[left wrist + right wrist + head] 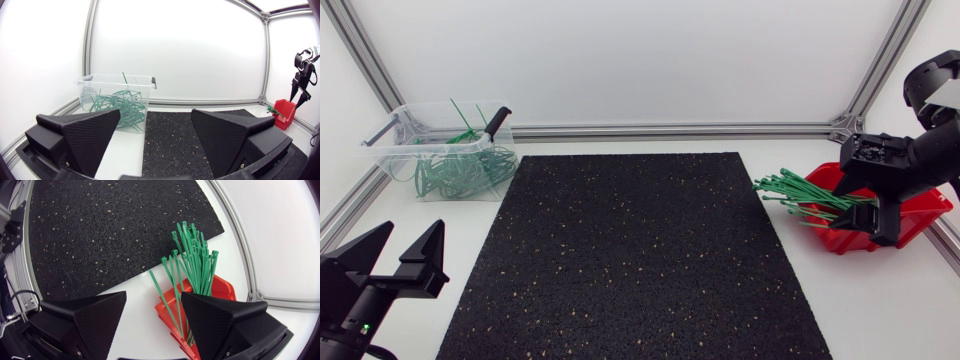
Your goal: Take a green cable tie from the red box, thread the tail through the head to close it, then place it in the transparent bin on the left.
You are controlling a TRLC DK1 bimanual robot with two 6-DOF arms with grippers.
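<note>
the mat (630, 250) looks like coarse, matt black rubber flecked with pale grains. the red box (925, 215) is glossy plastic, the transparent bin (390, 160) clear smooth plastic, the green cable ties (795, 190) thin plastic. the left gripper (155, 114) and right gripper (153, 296) are matt black, finely textured.

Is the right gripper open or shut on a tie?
Open: the matte black right gripper has fingers wide apart over the red box, clamping no green cable ties.

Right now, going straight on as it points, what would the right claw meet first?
Probably the green cable ties in the red box, beneath the open right claw; depth is unclear.
</note>
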